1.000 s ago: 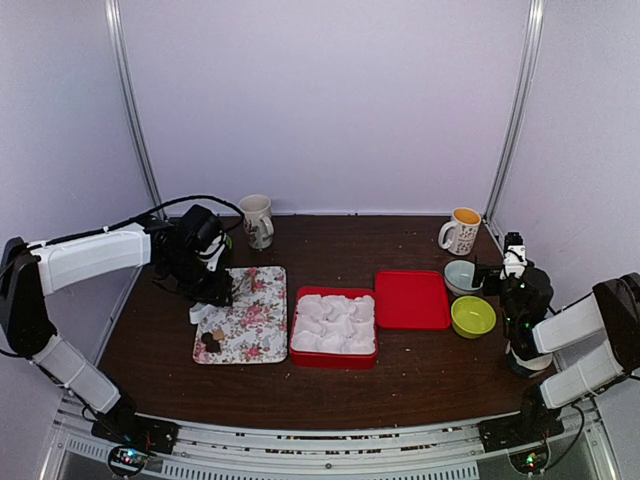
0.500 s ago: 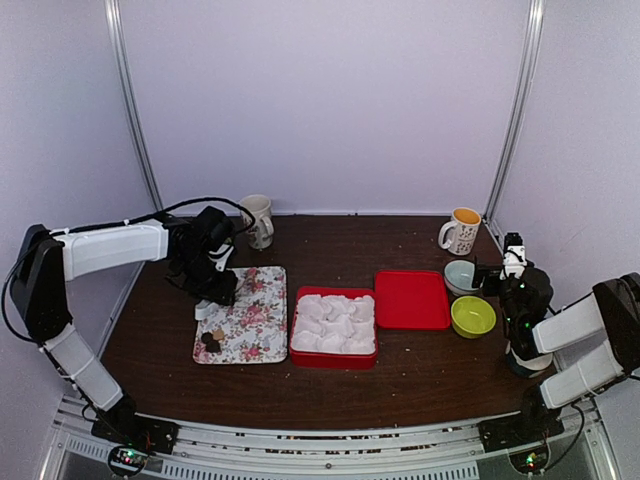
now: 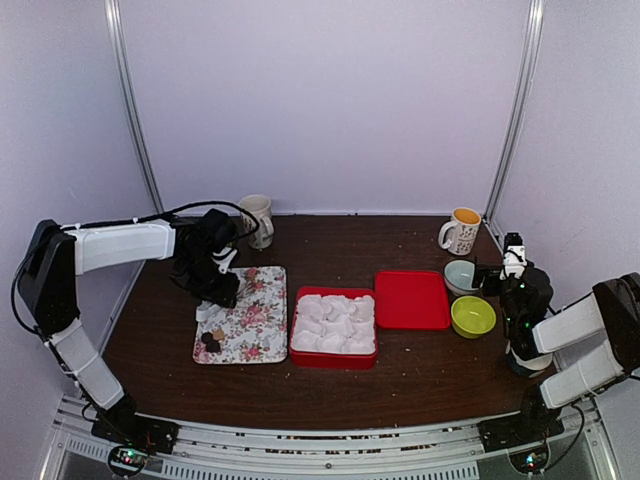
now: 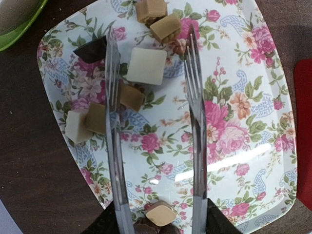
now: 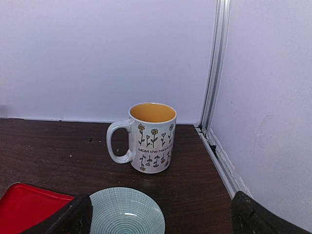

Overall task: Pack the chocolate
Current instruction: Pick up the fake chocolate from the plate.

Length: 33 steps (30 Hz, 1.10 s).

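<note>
Robot test cell, lab-type setting. Plain white panel walls (image 3: 330, 100) on three sides, joined by aluminium corner posts (image 3: 515, 110). Dark wood-grain table (image 3: 420, 370) with metal rail (image 3: 330, 445) along near edge, arm bases bolted there. Household props only: floral tray (image 3: 262, 310), mugs (image 5: 148, 139), bowls (image 3: 473, 316), red box (image 3: 334, 324).

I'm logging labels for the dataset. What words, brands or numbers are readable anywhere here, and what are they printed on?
"MOM the heart ..." on the flowered mug with the orange inside; the words after that curve out of sight and are too small to read.
Dark print on the other mug, seen from the top view: too small to read.
Nothing else in view carries readable text.
</note>
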{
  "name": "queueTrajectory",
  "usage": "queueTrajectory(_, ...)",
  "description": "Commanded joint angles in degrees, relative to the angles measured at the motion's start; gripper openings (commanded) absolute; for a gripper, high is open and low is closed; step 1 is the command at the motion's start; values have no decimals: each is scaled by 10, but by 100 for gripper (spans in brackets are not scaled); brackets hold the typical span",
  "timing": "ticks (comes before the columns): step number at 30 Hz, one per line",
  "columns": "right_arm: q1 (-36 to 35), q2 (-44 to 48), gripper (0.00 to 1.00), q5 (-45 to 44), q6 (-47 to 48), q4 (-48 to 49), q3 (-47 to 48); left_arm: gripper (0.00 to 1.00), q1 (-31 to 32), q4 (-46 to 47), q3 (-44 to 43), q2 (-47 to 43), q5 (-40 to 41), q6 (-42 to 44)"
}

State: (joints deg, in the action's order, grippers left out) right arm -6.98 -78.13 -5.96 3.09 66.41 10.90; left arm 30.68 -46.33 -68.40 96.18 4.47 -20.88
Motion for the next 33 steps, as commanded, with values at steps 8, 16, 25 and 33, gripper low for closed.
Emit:
queueTrajectory(8,4,4,100,7,1,4,10,47,-7,24,-31,30,-12,7)
queueTrajectory(16,4,4,100,7,1,3,9,38,-7,-10,-30,-5,-14,5)
queueTrajectory(25,4,4,100,8,1,3,10,34,-6,-15,-19,-65,-57,-7)
queueTrajectory(33,4,4,100,7,0,3,10,31,0,-11,-11,-98,-85,-8)
